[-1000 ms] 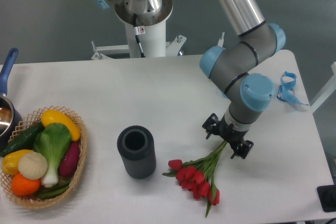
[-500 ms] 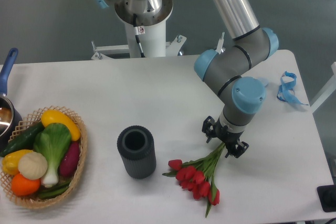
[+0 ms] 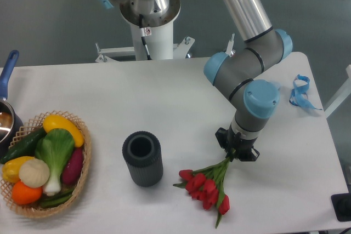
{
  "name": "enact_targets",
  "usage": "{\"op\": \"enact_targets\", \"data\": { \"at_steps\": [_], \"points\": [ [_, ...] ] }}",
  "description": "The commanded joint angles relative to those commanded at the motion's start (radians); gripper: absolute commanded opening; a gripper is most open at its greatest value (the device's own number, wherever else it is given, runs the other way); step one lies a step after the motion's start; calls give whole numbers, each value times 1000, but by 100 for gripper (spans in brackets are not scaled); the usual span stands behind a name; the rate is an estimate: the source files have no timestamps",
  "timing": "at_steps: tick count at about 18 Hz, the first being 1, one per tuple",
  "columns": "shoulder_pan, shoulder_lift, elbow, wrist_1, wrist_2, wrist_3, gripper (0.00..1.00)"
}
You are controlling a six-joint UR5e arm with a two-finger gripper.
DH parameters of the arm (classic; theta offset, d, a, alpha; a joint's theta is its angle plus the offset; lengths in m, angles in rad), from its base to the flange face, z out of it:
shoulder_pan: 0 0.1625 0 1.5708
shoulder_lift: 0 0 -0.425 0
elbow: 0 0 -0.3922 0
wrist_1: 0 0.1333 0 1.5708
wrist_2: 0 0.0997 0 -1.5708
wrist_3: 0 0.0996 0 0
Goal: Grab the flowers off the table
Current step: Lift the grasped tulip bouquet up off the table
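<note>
The flowers, a bunch of red tulips with green stems, lie on the white table at the front right, heads toward the front. My gripper points straight down over the stem ends, and its fingers have closed around the stems. The stem tips are hidden under the gripper. The tulip heads still rest on or just above the tabletop.
A dark grey ribbed cylinder vase stands left of the flowers. A wicker basket of vegetables sits at the front left, with a pot behind it. A blue ribbon lies at the right edge. The robot base stands at the back.
The gripper's fingers have drawn together onto the stem ends. The bunch has shifted slightly to the right with it.
</note>
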Motion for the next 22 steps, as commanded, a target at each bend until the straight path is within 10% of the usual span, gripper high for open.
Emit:
{"op": "enact_targets", "data": {
  "at_steps": [5, 12, 22],
  "points": [
    [31, 89, 5, 3, -66, -43, 9],
    [83, 285, 3, 5, -444, -224, 9],
    [216, 374, -64, 14, -823, -219, 9]
  ]
}}
